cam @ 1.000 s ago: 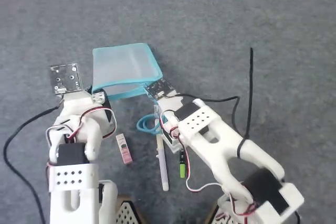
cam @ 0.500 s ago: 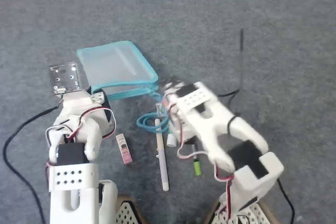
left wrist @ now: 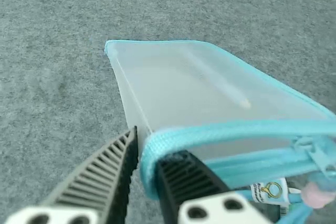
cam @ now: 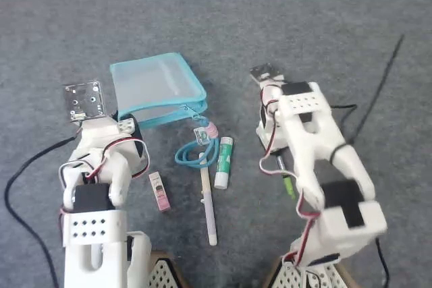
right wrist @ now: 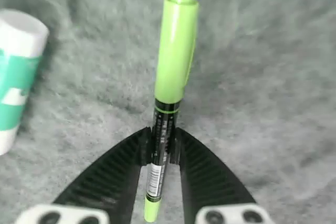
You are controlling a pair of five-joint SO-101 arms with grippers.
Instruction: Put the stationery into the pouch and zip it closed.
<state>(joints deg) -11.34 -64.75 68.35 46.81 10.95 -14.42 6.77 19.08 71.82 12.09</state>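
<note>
Left pincer [left wrist: 148, 155]: clenched on the teal rim of the pouch [left wrist: 199, 90] at the near-left corner of its mouth, with the rim pinched between the two ribbed fingers.

Right pincer [right wrist: 160, 139]: clenched on the black barrel of the green marker [right wrist: 175, 51]. The cap end points straight away from the wrist. In the high view the marker slants under the right arm, to the right of the glue stick and apart from it, with its green end toward the arm bases. Whether it touches the worktop cannot be told.

Worktop [cam: 324, 32]: grey and carpet-like, carrying everything listed.

Pouch: translucent and rectangular with teal edging. It lies left of centre, its long axis across the worktop and slightly skewed. The zip mouth faces the arm bases and the zip is parted.

Black cable [cam: 381, 85]: thin, running slantwise across the right side of the worktop.

Cord loop [cam: 191, 160]: teal, lying just off the pouch's near-right corner.

White pen [cam: 208, 207]: long axis runs from the arm bases toward the pouch, and its far end reaches the cord loop.

Glue stick [cam: 223, 154]: white and green, just right of the pen's far end and nearly parallel to it.

Pink bar [cam: 160, 191]: small, lying between the left arm and the white pen, its long axis near to far.

Tag [cam: 200, 137] and pink bead [cam: 211, 129]: both at the far side of the cord loop.
</note>
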